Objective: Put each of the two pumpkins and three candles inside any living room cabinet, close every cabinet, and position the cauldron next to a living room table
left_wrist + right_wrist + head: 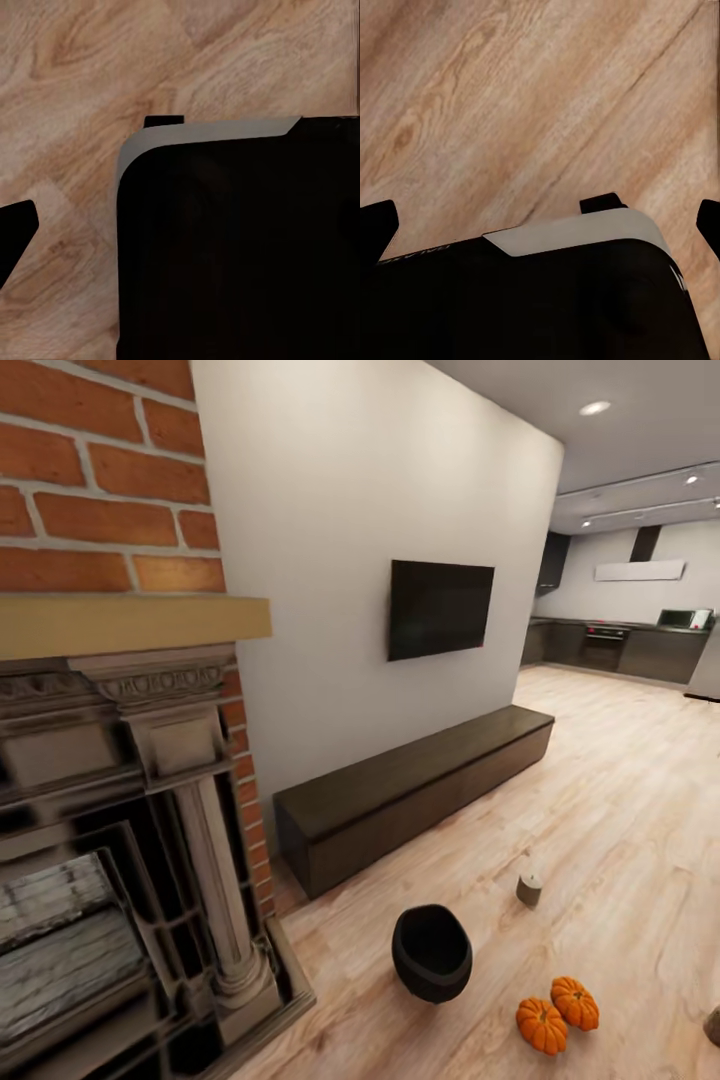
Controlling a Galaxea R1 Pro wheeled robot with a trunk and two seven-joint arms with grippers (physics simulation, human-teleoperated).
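Head view — cauldron (431, 952) between fireplace (130, 840) and pumpkins (557, 1014), cabinet (415, 792) shut.

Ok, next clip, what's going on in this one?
Nothing is being handled yet. The robot looks across a living room beside a brick fireplace. On the wood floor sit a black cauldron, two orange pumpkins touching each other, and a pale candle. The long dark cabinet under the wall TV looks closed. Both wrist cameras face floor, with the grippers' dark fingertips at the edges, holding nothing.
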